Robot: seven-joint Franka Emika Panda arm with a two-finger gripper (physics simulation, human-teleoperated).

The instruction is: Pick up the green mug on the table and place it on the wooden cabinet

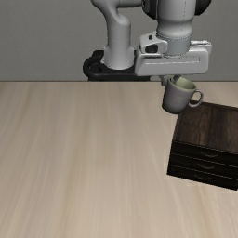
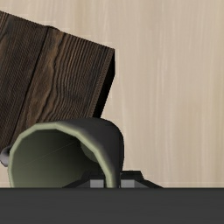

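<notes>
Exterior view, upper right: the end effector (image 1: 173, 80) holds the green mug (image 1: 182, 94) aloft and tilted (clear of the surface (image 1: 74, 149)), above the upper-left corner of the wooden cabinet (image 1: 206, 139). The fingers appear closed on the mug's rim, though the contact itself is partly hidden.

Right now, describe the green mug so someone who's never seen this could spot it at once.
On the light wooden table, find the dark wooden cabinet at the exterior view's right. By its far top corner, the gripper holds the mug, tilted. It is the one pale green, rounded thing against the dark, boxy cabinet.
</notes>
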